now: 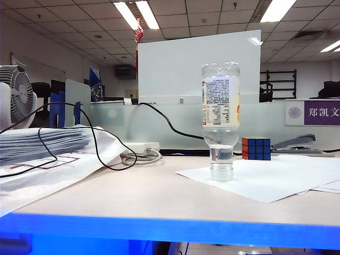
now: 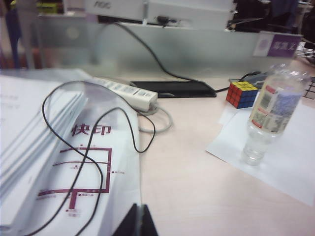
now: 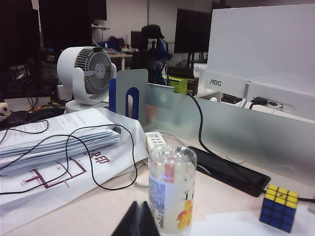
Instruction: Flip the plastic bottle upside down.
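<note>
We read "AOC" on the lower bezel of the white monitor [image 3: 256,54], seen from the right wrist view. The purple nameplate [image 1: 321,112] at the desk partition carries white Chinese characters, "郑凯文" as far as the frame edge allows, beside a round emblem. The printed sheet [image 2: 91,162] under the black cable bears red characters "快印" above a red line diagram. The plastic bottle [image 1: 220,106] label shows dense fine print, too small for us to read.
</note>
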Controlling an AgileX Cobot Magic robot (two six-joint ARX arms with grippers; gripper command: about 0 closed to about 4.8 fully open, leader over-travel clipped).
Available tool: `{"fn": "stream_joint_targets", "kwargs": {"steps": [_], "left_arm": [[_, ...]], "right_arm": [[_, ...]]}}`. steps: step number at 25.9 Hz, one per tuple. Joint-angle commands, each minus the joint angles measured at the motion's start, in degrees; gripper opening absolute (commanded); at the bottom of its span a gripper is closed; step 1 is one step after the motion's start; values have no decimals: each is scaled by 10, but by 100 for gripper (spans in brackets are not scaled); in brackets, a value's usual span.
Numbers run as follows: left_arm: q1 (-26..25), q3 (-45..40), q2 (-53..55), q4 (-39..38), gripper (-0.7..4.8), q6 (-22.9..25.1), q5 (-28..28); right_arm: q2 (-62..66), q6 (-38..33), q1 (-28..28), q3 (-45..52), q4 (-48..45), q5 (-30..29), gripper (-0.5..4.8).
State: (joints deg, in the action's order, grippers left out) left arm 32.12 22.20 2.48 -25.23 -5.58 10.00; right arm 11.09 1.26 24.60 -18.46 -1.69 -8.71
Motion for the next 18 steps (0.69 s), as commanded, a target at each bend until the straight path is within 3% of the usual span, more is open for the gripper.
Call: {"fn": "stream_joint_targets", "kwargs": {"steps": [1,9,15,18], "left_arm": [[0,-32,-23,45,-5,-6,5],[0,-56,-22,49,-5,-16,69],[0,-56,-22,47,-5,-59,56],[0,-56,-22,46,-5,-56,54]], "right_arm": [[8,-26,0,55,-91,14,-5],[11,-44,0,122,-129,145,-6],[10,-43,0,123,-113,151,-5],[10,-43,0,123,-104,150,-5]]}}
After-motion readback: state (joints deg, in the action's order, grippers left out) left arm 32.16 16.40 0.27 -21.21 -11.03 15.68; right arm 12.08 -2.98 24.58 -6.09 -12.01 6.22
